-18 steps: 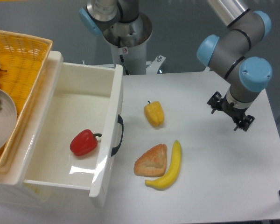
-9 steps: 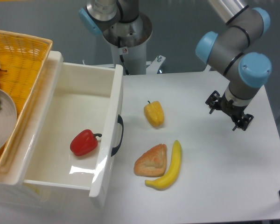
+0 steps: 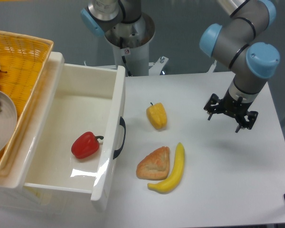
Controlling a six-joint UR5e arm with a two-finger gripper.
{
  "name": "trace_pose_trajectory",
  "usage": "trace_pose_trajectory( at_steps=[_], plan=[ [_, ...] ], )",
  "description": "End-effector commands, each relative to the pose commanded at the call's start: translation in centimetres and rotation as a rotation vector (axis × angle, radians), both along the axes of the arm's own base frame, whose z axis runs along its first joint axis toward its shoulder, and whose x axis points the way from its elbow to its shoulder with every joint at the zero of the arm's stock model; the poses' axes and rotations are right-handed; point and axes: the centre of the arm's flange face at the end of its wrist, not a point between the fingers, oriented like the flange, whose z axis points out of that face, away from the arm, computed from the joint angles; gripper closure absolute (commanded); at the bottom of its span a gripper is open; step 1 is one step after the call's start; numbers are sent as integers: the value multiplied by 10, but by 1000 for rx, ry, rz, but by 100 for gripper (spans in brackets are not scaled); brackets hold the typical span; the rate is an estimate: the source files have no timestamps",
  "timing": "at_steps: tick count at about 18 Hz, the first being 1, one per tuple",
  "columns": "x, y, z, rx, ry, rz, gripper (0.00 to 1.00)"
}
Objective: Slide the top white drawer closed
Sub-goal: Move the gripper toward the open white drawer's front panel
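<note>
The top white drawer [image 3: 57,175] is pulled far out of its white cabinet at the left, with its dark curved handle [image 3: 120,137] facing right. A red bell pepper [image 3: 85,145] lies inside it. My gripper [image 3: 230,116] hangs over the right part of the table, well apart from the drawer, pointing down. Its fingers [image 3: 209,110] stand apart and hold nothing.
A yellow bell pepper [image 3: 156,116], a croissant [image 3: 154,164] and a banana [image 3: 173,170] lie on the white table between the drawer front and my gripper. A yellow woven basket [image 3: 14,61] with a plate sits on top of the cabinet at far left. The robot base [image 3: 128,35] stands behind.
My gripper has shifted slightly left and rotated at the wrist, so its fingers now line up more level. The drawer and the food have not moved.
</note>
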Motion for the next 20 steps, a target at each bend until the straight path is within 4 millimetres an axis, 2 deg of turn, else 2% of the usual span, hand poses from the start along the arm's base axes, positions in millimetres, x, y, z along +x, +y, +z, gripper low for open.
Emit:
trace_pose_trajectory(
  at_steps=[1,4,8,9,11,12,13,16,20],
  plan=[
    [3,1,-2,-2,-13,53,1],
    [16,13,3,9,-37,146,17],
    [37,36,8,23,-61,174,19],
    [42,41,9,33,-73,183,22],
    [47,49,10,62,-96,194,31],
    [49,53,11,90,-117,196,39],
    [54,52,19,110,-135,203,55],
    [59,57,22,158,-191,212,57],
    [70,62,18,154,-258,207,73]
  ],
)
